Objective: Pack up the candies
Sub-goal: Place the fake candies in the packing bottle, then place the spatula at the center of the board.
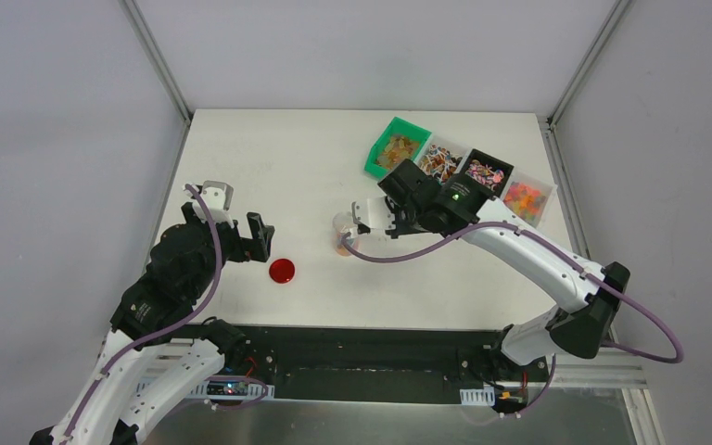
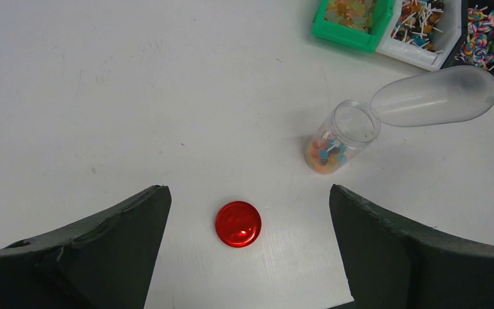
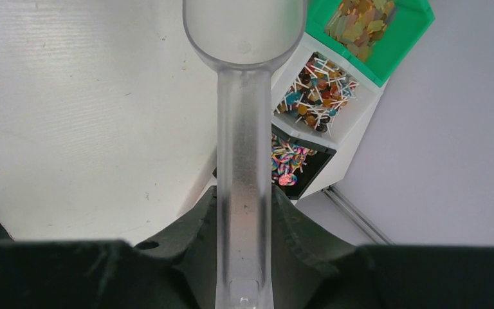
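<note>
The candies lie in a row of bins at the back right: amber ones in a green bin (image 1: pixel 396 146), stick sweets in a white bin (image 1: pixel 439 160), multicolour ones in a black bin (image 1: pixel 487 172), orange ones in a clear bin (image 1: pixel 527 199). More candies (image 2: pixel 325 156) fill the bottom of an upright clear jar (image 1: pixel 343 234). My right gripper (image 3: pixel 244 206) is shut on the handle of a clear scoop (image 3: pixel 244 129). The scoop bowl (image 2: pixel 434 96) hovers at the jar's rim and looks empty. My left gripper (image 2: pixel 249 193) stands open, with nothing in it.
A flat red lid (image 1: pixel 282 271) lies on the white table (image 1: pixel 269 167), just ahead of the left gripper's fingers (image 2: pixel 103 244) and left of the jar. Grey walls and a metal frame rail (image 1: pixel 570 185) close in behind and beside the bins.
</note>
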Action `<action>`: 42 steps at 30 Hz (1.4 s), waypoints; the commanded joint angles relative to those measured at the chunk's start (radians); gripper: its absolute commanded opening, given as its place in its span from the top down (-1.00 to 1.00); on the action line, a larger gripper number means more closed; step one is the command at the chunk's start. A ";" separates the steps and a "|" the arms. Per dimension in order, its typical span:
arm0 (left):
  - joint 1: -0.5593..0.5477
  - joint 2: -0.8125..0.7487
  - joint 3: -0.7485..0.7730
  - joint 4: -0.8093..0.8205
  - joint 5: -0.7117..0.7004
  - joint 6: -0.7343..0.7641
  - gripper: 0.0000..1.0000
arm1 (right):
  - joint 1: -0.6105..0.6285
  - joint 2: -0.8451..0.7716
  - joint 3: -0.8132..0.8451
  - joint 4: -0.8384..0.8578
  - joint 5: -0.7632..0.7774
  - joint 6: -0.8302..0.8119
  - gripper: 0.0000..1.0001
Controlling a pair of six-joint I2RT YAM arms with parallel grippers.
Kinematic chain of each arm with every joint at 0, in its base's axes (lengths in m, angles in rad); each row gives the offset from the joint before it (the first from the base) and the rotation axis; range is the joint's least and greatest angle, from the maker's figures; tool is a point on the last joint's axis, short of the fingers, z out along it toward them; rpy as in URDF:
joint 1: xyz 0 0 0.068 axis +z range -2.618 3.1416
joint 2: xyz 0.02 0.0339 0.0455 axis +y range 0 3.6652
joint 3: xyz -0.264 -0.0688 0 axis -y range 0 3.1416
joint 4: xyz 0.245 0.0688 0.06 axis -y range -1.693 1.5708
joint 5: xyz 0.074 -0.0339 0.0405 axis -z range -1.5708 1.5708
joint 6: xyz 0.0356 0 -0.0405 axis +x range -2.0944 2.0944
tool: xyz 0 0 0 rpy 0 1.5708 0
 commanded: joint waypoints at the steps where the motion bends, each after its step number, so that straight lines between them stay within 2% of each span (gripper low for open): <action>1: 0.006 0.000 -0.004 0.039 -0.004 0.015 -0.98 | 0.018 0.015 0.061 -0.010 0.068 -0.014 1.00; 9: 0.006 0.002 -0.004 0.040 -0.010 0.016 -0.98 | 0.020 0.000 0.085 -0.017 0.096 0.048 1.00; 15: 0.006 0.002 -0.003 0.039 -0.010 0.014 -0.98 | -0.002 -0.020 0.084 0.003 0.096 0.296 1.00; 22: 0.006 0.000 -0.003 0.039 -0.005 0.013 -0.98 | -0.093 -0.026 0.100 0.024 0.118 0.557 1.00; 26: 0.005 0.004 -0.005 0.039 -0.001 0.009 -0.98 | -0.151 -0.017 0.104 0.023 0.172 0.795 1.00; 30: 0.006 0.017 -0.004 0.039 -0.002 0.010 -0.98 | -0.158 -0.035 0.002 0.023 0.175 0.987 1.00; 34: 0.006 0.039 -0.009 0.038 -0.017 0.008 -0.98 | -0.165 -0.092 -0.175 0.081 0.176 1.215 1.00; 42: 0.006 0.149 -0.004 0.023 -0.006 -0.015 -0.98 | -0.172 -0.252 -0.465 0.282 0.090 1.377 1.00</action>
